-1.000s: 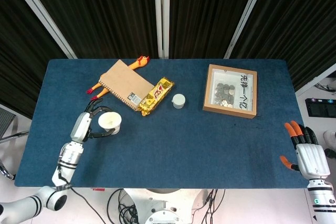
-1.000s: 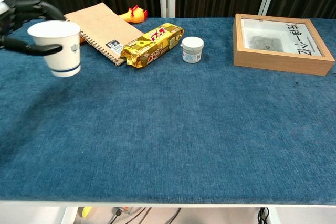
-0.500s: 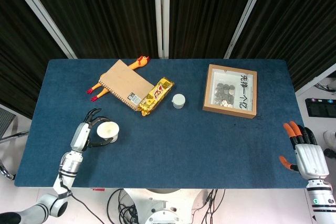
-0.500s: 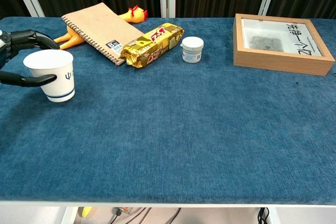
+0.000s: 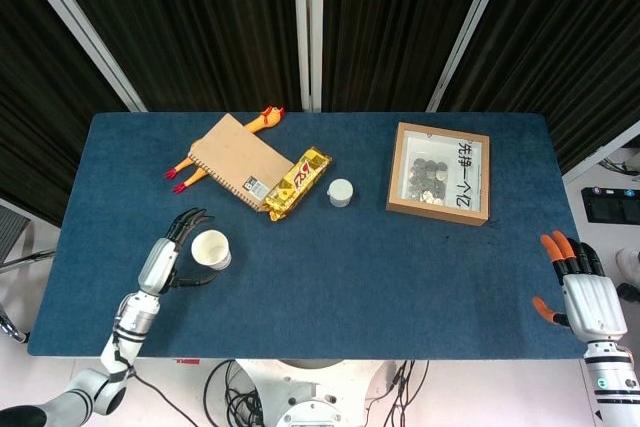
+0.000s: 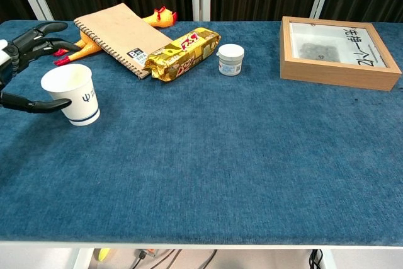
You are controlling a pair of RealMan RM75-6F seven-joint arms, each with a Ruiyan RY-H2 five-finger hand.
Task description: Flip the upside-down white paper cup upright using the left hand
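Observation:
The white paper cup [image 5: 211, 249] [image 6: 71, 94] stands upright on the blue table, mouth up, near the left front. My left hand [image 5: 176, 252] [image 6: 25, 61] is just left of it with fingers spread wide and apart from the cup wall; the thumb reaches along the cup's near side. It holds nothing. My right hand [image 5: 580, 287] is held above the table's right front edge, fingers straight and empty; the chest view does not show it.
A brown spiral notebook [image 5: 240, 159] lies on a rubber chicken toy [image 5: 262, 118] at the back left. Beside it are a gold snack pack [image 5: 297, 182] and a small white jar [image 5: 340, 192]. A wooden box [image 5: 440, 173] with coins sits at the back right.
The left hand lowered the cup onto the table, then spread its fingers and let go. The cup now stands free. The right hand has not moved.

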